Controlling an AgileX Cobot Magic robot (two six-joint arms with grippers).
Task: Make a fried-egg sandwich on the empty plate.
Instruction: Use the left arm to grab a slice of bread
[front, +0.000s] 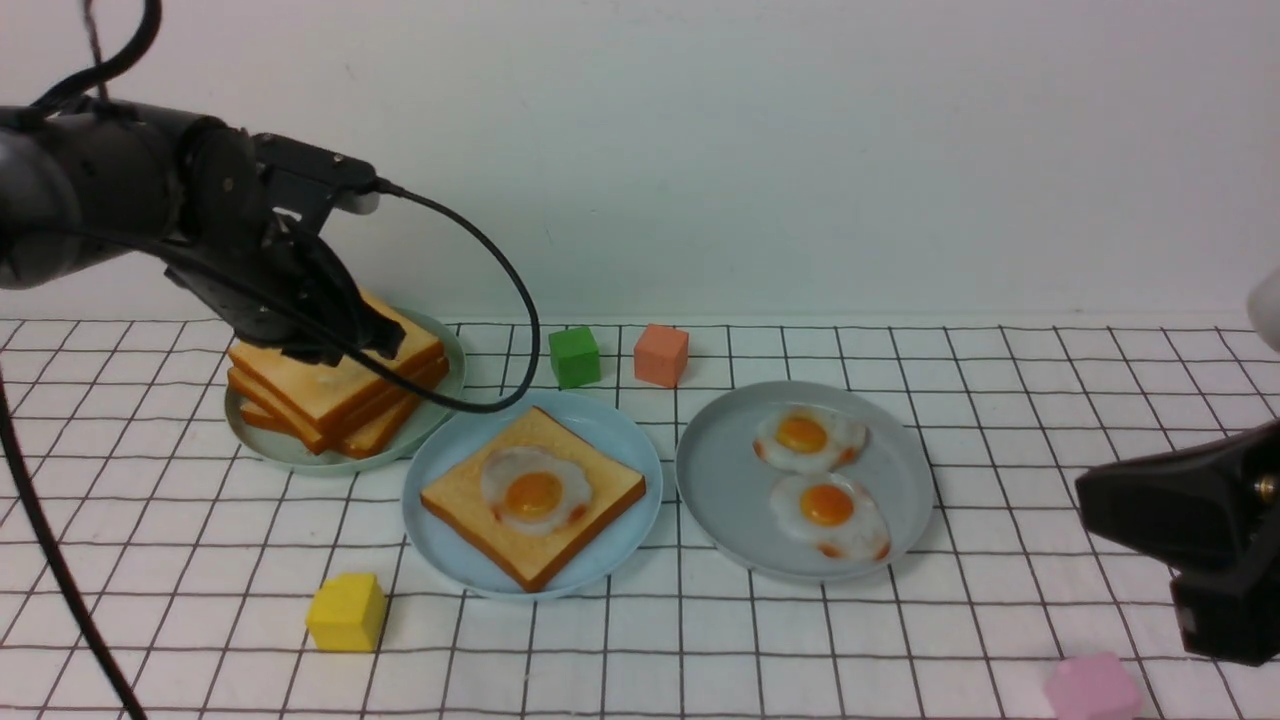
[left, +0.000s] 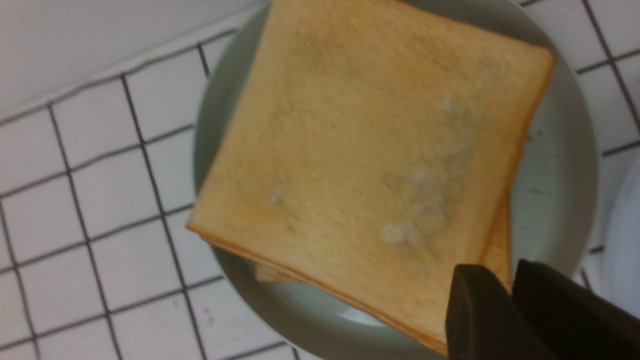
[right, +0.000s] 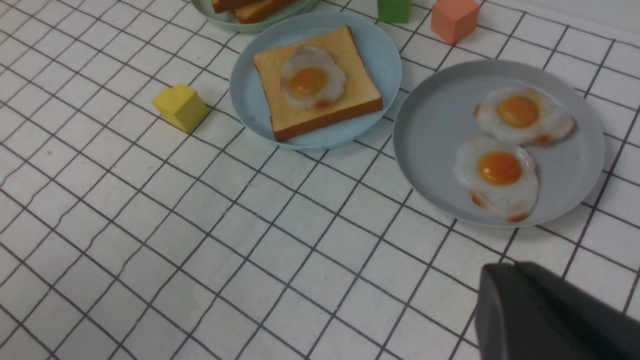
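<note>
The gridded table (front: 900, 640) fills the lower half of my front view. My left arm (front: 100, 200) reaches in over its far-left part, and the left gripper (left: 506, 275) sits at one corner of the toast pile (front: 330, 395). Its jaws are parted by a thin slit. I cannot tell whether they touch the top slice.

The right gripper (front: 1095, 495) hangs above the table's right edge, clenched with nothing in it.

Three plates lie across the middle of the table:
- The pale green plate (front: 300, 455) is nearest the left edge and carries the pile.
- The sky-blue plate (front: 600, 425) is just beside it, near the centre.
- The grey plate (front: 720, 480) is right of centre and almost touches the blue one.

The sandwich is half built on the sky-blue plate. One toast slice (front: 470, 500) lies flat with a fried egg (front: 533, 490) on it, and there is no top slice yet. Two spare eggs (front: 808, 438) (front: 830, 512) lie side by side on the grey plate.

A green cube (front: 574, 356) and a salmon cube (front: 660, 354) stand near the far edge. A yellow cube (front: 346, 611) is toward the near edge, left of centre. A pink cube (front: 1092, 688) is at the near-right corner.
</note>
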